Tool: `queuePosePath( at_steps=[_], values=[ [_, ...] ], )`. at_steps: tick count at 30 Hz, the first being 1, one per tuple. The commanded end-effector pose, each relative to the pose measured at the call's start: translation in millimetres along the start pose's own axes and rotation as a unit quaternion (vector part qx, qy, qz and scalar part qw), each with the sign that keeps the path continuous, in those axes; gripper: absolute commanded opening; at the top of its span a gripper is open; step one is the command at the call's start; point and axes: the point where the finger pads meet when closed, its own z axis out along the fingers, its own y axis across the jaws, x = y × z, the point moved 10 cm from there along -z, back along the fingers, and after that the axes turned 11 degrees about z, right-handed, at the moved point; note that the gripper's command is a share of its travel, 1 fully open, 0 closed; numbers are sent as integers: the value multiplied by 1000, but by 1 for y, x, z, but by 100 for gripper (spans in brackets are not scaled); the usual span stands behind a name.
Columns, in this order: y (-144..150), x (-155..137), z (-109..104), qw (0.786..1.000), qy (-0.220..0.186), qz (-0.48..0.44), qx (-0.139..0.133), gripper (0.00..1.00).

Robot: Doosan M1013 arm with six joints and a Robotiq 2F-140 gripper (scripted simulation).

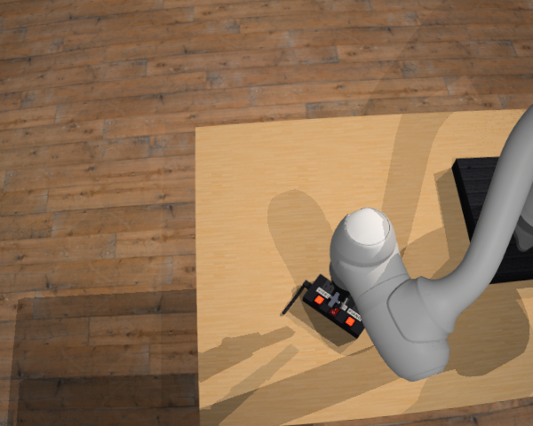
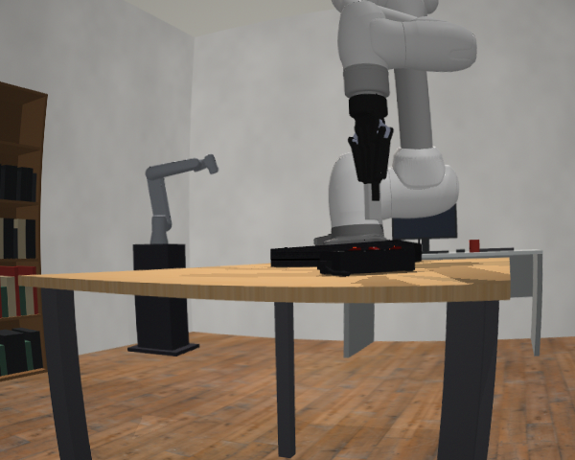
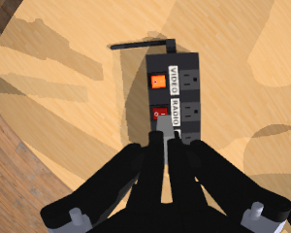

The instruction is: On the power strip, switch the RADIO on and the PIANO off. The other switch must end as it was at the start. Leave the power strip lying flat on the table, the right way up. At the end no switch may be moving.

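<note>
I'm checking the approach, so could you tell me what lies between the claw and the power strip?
Nothing: in the exterior view, the shut claw hangs above the power strip with only air between.

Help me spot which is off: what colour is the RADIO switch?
Dark red, unlike its bright orange neighbours. The RADIO switch on the power strip shows best in the wrist view.
</note>
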Motion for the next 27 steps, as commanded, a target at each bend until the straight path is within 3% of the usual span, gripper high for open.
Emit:
queuePosePath(
  at_steps=[1, 27],
  values=[
    [1, 2, 3, 1000, -3, -1, -1, 0],
    [1, 2, 32, 1000, -3, -5, -1, 0]
  ],
)
